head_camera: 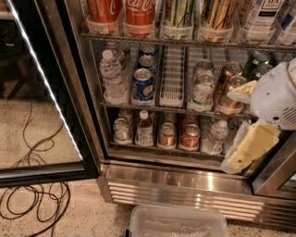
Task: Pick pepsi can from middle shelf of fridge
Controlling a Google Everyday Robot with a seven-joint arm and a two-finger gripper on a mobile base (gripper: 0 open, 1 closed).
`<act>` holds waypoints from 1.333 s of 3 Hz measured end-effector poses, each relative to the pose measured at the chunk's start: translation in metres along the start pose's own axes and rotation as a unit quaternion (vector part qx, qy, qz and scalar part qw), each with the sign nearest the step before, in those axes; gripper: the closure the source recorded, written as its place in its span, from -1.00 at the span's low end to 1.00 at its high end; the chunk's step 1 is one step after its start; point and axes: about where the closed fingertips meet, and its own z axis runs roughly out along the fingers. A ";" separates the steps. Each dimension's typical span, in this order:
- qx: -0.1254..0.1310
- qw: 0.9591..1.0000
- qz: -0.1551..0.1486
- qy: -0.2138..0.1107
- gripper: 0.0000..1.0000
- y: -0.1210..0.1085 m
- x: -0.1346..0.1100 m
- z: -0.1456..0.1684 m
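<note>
The gripper [249, 147] is seen plainly at the right edge of the view, in front of the right end of the fridge [185, 183], and its jaws are released. Nothing is seen to be grasped by them. A pale yellow part is angled down and to the left, across the level of the lower rack, and the arm's white rounded body [277, 99] is set above it, level with the middle shelf [152, 107].

Just beside the arm, copper-brown cans [229, 88] and green cans [256, 62] are stood at the right end of that shelf. Further left, a pale can [202, 90] is placed at the front, and a white slotted glide [172, 76] is laid next to it.

The pepsi can [143, 85] is found upright at the front rail of the middle shelf, in the second lane from the left, well apart from the gripper. More blue cans [148, 61] are lined up behind it, and a water bottle [111, 74] is stood just to its left.

Red cola cans [122, 11] are kept on the rack above. Small bottles and cans are ranged on the rack below. The glass door [41, 78] is swung open at the left, dark cables [32, 203] are coiled on the floor, and a clear plastic bin [178, 222] is set below the fridge's base.
</note>
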 end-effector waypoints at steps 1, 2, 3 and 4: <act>-0.005 0.999 -0.023 0.030 -1.00 0.006 -0.005 0.006; 0.015 0.994 -0.052 0.094 -1.00 0.006 -0.004 0.006; 0.015 0.994 -0.052 0.094 -1.00 0.006 -0.004 0.006; 0.002 0.998 -0.027 0.059 -1.00 0.006 0.001 0.008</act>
